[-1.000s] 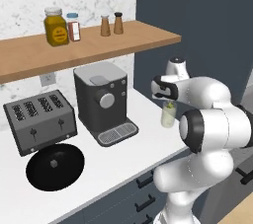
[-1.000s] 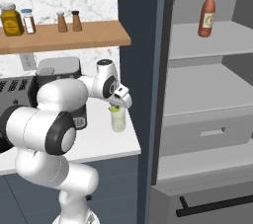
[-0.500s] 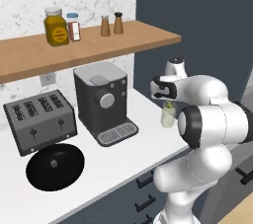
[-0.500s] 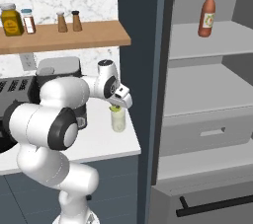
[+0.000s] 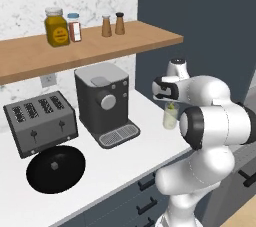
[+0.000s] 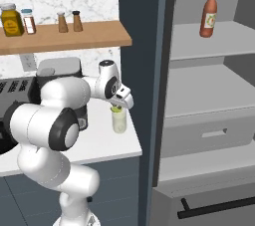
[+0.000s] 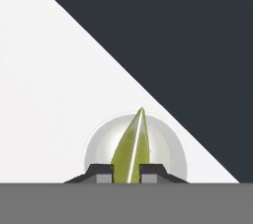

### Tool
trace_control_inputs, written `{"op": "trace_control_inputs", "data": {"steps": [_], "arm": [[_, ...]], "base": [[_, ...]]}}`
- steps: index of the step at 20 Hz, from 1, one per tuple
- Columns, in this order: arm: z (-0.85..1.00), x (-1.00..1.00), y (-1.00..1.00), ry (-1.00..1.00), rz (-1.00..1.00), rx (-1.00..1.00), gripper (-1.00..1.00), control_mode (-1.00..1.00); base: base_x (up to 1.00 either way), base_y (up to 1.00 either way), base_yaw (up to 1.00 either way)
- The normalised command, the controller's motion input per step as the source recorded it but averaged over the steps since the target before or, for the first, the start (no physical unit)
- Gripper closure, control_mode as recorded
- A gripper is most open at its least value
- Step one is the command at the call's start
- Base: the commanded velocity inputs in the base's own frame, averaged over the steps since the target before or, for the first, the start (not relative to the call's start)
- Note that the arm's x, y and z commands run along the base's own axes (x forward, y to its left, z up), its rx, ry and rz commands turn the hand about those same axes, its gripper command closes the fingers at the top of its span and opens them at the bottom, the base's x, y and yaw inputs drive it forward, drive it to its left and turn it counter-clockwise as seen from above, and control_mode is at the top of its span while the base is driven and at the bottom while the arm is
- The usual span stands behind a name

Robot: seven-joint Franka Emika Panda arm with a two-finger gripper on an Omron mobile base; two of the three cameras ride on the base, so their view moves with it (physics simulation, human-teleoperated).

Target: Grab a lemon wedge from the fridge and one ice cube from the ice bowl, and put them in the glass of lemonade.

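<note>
The end effector [image 7: 126, 171] pinches the lemon wedge [image 7: 131, 146] between its fingertips, directly above the glass of lemonade [image 6: 119, 120] on the counter [image 5: 115, 163]. Releasing well likely means spreading the jaws while centred over the rim.

White counter [image 5: 125, 158]: toaster [image 5: 40, 122], coffee machine [image 5: 104, 102], black ice bowl, glass of lemonade [image 5: 170, 116].

Glossy white rounded arm segments, dark grey joint bands, small dark-tipped pincer [image 7: 126, 171].
</note>
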Motion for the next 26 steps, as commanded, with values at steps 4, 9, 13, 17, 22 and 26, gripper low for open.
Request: {"op": "trace_control_inputs", "data": {"steps": [4,9,13,17,22,26], "arm": [[0.0,0.0,0.0,0.0,0.0,0.0,-1.0,-1.0],[0.0,0.0,-0.01,0.0,0.0,0.0,-1.0,-1.0],[0.1,-0.17,-0.04,0.0,0.0,0.0,-1.0,-1.0],[0.27,-0.2,0.0,-0.03,0.0,0.03,-1.0,-1.0],[0.3,-0.27,0.01,-0.05,0.0,0.03,-1.0,-1.0],[0.24,-0.24,0.0,-0.05,0.0,0.03,-1.0,-1.0]], "base": [[0.0,0.0,0.0],[0.0,0.0,0.0],[0.0,0.0,0.0],[0.0,0.0,0.0],[0.0,0.0,0.0],[0.0,0.0,0.0]]}}
